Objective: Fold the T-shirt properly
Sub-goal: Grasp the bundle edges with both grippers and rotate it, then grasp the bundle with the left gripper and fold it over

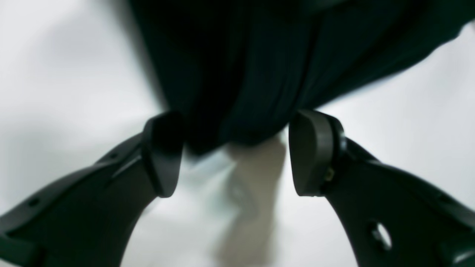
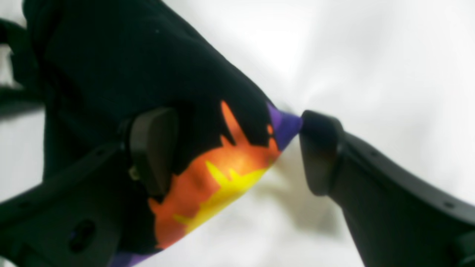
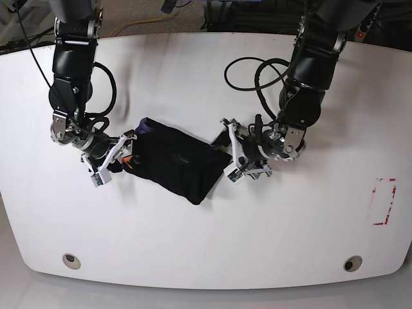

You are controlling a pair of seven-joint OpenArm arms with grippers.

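The black T-shirt [image 3: 175, 161] lies as a compact folded bundle in the middle of the white table [image 3: 206, 244]. My right gripper [image 3: 117, 156] is at the bundle's left end. In the right wrist view this gripper [image 2: 235, 148] is open, its jaws wide apart. The orange-yellow and purple print [image 2: 222, 170] on the shirt's edge lies between them. My left gripper [image 3: 233, 156] is at the bundle's right end. In the left wrist view it [image 1: 237, 148] is open, with a bunched black corner of the shirt [image 1: 241, 85] between the fingertips.
A black cable [image 3: 254, 74] loops in the air beside the left arm. A red tape mark [image 3: 384, 201] is near the right edge. Two round fittings [image 3: 72, 260] [image 3: 351, 263] sit near the front edge.
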